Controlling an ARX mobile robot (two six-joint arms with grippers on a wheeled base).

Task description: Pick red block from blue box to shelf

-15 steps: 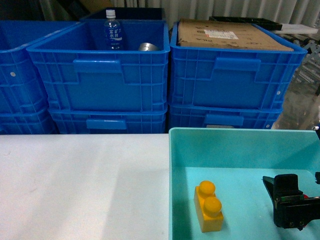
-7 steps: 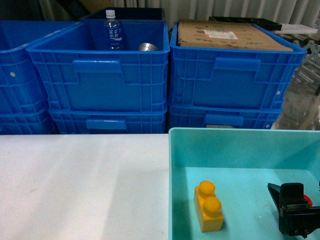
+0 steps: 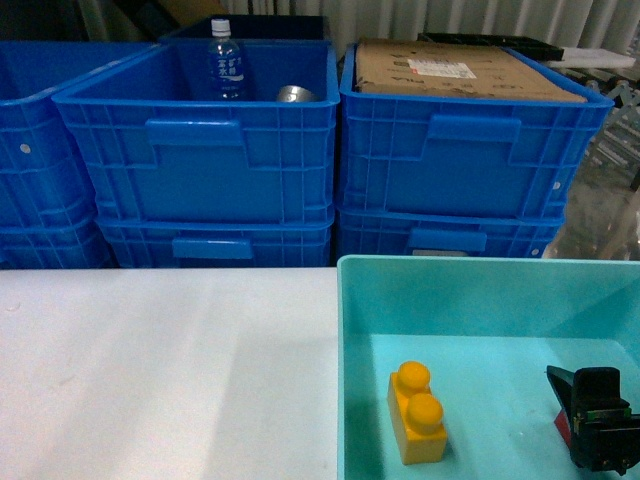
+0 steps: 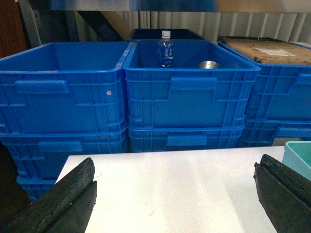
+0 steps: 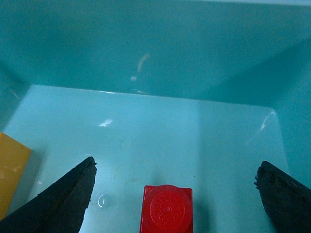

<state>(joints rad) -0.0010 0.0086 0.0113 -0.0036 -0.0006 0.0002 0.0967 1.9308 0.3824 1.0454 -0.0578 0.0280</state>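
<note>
Red block (image 5: 166,208) sits on the floor of the blue box (image 5: 146,58), stud upward, directly between the two spread fingers of the right gripper (image 5: 175,194); we judge the step in hand to be the descent onto it. The gripper is open wide, with clear space on both sides of the block. To do this well, we suggest lowering until the pads flank the block's flat side walls rather than its round stud, keeping it centred so neither finger nudges it first, and closing only once low enough to hold the body. The yellow brick (image 5: 10,170) lies to the left, well apart from the fingers, so we expect no interference.

Only the right wrist view shows the block clearly. In the head view the right gripper (image 3: 600,425) hides nearly all of it, leaving a red sliver at its left edge, though that view alone sets the yellow brick (image 3: 418,412) and the box (image 3: 440,290) in context on the white counter (image 3: 160,370).

The left gripper (image 4: 175,194), also open and holding nothing, hangs idle over the counter (image 4: 170,189). Beyond stand stacked dark blue crates (image 4: 189,92), one holding a bottle (image 4: 165,48). We cannot make out the shelf clearly in any view.
</note>
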